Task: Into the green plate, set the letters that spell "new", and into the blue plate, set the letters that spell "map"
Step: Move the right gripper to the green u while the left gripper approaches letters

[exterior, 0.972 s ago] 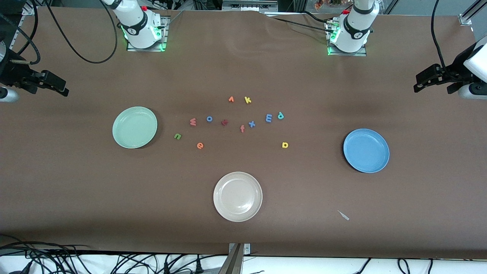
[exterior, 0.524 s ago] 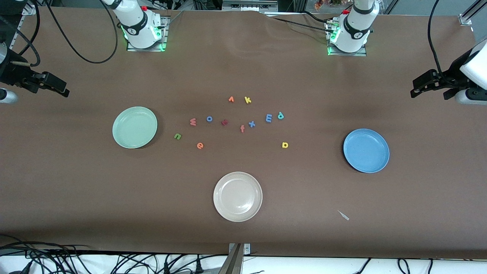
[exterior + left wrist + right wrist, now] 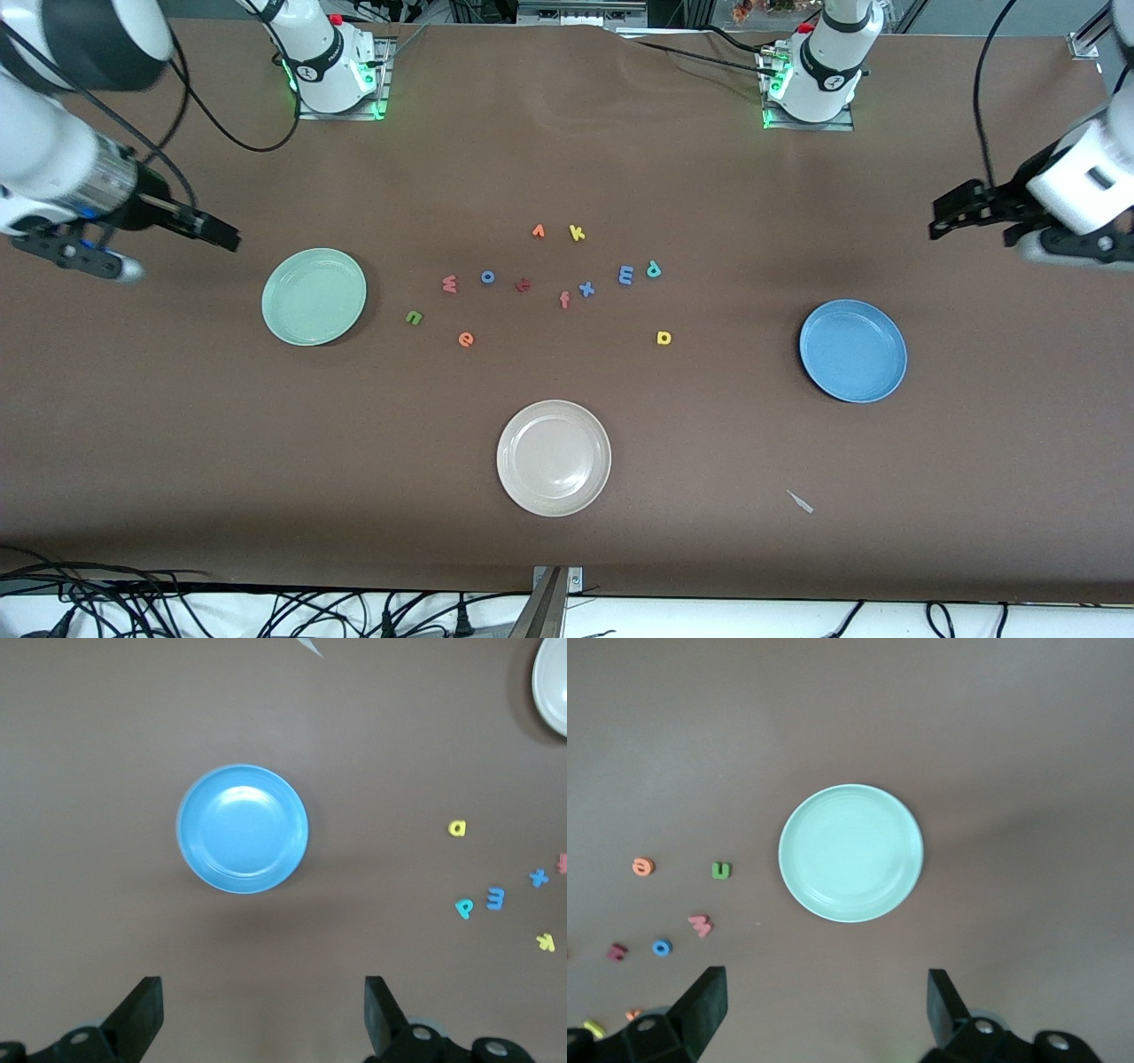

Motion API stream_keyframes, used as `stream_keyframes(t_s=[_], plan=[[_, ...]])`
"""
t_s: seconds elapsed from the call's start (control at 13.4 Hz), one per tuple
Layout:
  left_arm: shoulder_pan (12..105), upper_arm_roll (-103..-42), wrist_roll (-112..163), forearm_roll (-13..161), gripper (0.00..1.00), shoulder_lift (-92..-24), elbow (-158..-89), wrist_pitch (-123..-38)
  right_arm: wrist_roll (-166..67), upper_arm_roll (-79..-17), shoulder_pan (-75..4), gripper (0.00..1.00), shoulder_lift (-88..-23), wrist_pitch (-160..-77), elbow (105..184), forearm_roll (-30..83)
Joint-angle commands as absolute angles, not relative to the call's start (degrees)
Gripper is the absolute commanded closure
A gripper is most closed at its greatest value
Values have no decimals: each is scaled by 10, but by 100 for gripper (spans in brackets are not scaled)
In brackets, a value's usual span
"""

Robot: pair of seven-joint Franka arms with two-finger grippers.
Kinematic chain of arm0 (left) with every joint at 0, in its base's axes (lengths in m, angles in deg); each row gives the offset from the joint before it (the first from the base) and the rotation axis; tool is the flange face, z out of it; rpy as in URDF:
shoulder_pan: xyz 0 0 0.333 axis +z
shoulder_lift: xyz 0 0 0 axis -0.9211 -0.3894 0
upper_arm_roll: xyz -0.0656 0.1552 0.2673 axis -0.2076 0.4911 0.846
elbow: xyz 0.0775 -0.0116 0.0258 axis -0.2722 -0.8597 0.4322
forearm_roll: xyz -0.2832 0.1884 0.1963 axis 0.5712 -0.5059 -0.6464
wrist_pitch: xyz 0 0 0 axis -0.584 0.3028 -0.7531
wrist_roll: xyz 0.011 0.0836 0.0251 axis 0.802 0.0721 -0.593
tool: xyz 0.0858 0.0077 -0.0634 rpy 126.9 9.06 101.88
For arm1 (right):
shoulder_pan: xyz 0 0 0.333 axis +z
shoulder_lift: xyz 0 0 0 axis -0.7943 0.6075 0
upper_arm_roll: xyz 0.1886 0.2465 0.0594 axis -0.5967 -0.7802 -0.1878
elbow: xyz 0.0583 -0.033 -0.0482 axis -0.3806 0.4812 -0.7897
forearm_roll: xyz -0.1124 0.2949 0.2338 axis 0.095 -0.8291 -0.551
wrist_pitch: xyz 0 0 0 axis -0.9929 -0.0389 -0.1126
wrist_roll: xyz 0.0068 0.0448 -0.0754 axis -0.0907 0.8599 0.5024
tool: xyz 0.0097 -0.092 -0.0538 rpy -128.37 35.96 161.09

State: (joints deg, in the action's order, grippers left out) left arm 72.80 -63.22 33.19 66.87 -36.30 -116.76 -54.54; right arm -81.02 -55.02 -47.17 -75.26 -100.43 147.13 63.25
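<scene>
Swinging in from the two ends of the brown counter (image 3: 797,549), both arms have moved toward the middle over the last second: the right end effector (image 3: 217,235) now hangs over bare counter just beside the round pale mint-green plate (image 3: 314,296), and the left end effector (image 3: 952,215) is over the counter near the round medium-blue plate (image 3: 852,350). Each has its fingers spread wide with nothing between them, as the wrist views show. My reading is that the task is only starting: both arms are on approach and no letter has been lifted.

Both plates are empty. The green plate lies toward the right arm's end of the counter, the blue plate toward the left arm's end, each glossy with a raised rim. A round beige-white plate (image 3: 554,457), also empty, sits nearer the front camera between them.

All the tiny foam letters lie flat on the counter between the green and blue plates. The green n (image 3: 414,316), orange e (image 3: 466,338) and red-pink w (image 3: 449,283) cluster closest to the green plate. The blue m (image 3: 626,275) and teal p (image 3: 653,269) lie just beside each other, with the yellow a (image 3: 664,338) nearer the camera. Mixed among them are a blue o (image 3: 487,276), dark red t (image 3: 523,284), orange f (image 3: 563,300), blue x (image 3: 586,289) and yellow k (image 3: 577,233), which I judge are distractors to avoid
</scene>
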Motion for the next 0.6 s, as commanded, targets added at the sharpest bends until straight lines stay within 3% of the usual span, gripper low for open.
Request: stream_keyframes(t_s=[0.0,0.3,0.52], plan=[[696,-630,317,676,0,-421,-1131,-545,-818,-558,-432,0,-689,-1032,1476,636],[623,-635,262,682,0,-456,-1141,-606,-918,-562,-401,1,-590,-1146,1483,637],[564,-635,209,682,0,-486,-1151,-634,-1077,-562,-361,1,-566,-1253,1535,641]])
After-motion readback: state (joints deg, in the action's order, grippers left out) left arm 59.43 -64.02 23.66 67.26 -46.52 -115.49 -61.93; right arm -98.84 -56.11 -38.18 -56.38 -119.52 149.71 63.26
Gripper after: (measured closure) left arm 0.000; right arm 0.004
